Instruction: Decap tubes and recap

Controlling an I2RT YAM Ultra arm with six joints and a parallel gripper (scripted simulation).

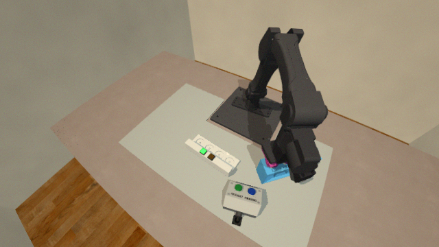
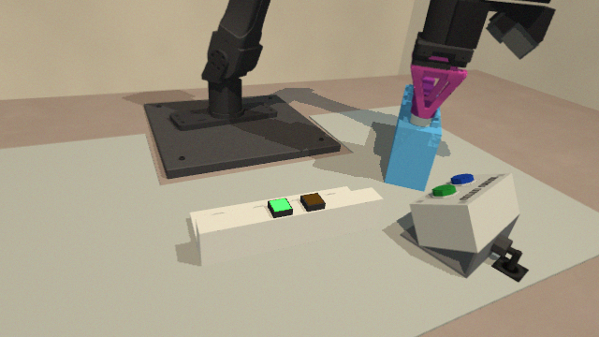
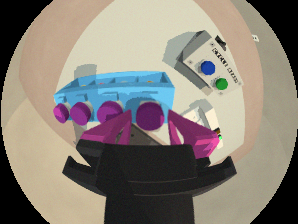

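Observation:
The blue decapping station [image 2: 414,147] stands right of the arm's base, with four purple caps in a row in the wrist view [image 3: 107,106]. My gripper [image 2: 425,114] points down over the tube at one end of the row. Its pink fingers stand on either side of that tube's cap [image 3: 150,115], open and slightly apart from it. I cannot read the tube's number. The white cap tray [image 1: 212,155] shows its green lamp [image 2: 280,206] lit and its amber lamp [image 2: 313,201] dark. The nests [image 1: 219,151] look empty. In the top view the arm hides most of the station [image 1: 274,171].
The small desk [image 2: 463,211] with the green READY key [image 2: 444,190] and the blue CYCLE key [image 2: 462,178] stands close in front of the station. The arm's black base plate [image 2: 234,133] lies behind the tray.

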